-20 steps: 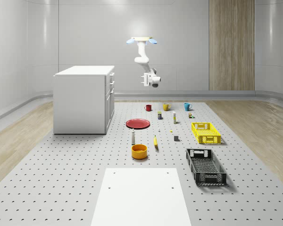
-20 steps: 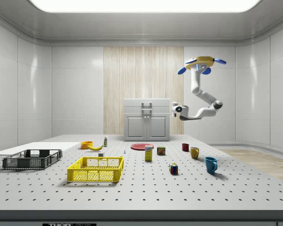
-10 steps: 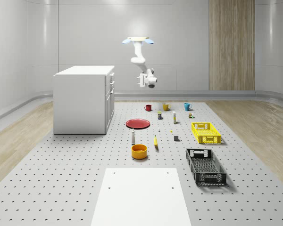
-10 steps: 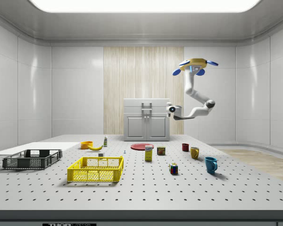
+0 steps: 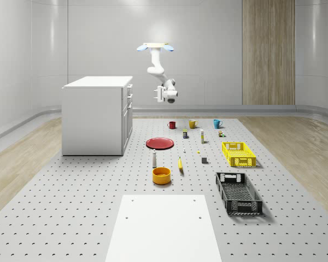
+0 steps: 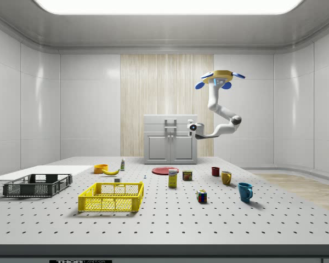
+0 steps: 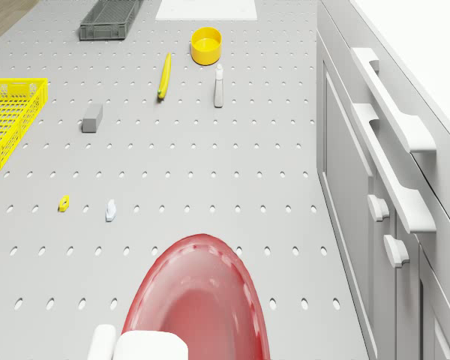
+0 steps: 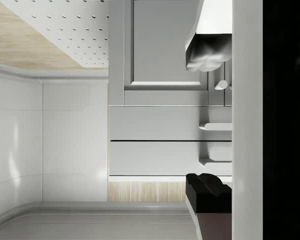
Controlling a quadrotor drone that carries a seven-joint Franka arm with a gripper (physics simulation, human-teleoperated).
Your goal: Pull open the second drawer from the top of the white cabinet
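— Whole-scene view: drone (image 5: 154,47) where?
— Hovering right of white cabinet (image 5: 98,114), beyond red plate (image 5: 160,143).
— Gripper (image 5: 160,96)?
— Fingers (image 8: 206,50) spread, grasping nothing, facing second drawer (image 8: 160,123), apart from it.

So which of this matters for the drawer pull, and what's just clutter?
For the job:
- white cabinet
- second drawer, closed
- its handle
- gripper, hanging in the air short of the cabinet front

Lying about:
- red plate
- banana
- yellow crate
- black crate
- mugs
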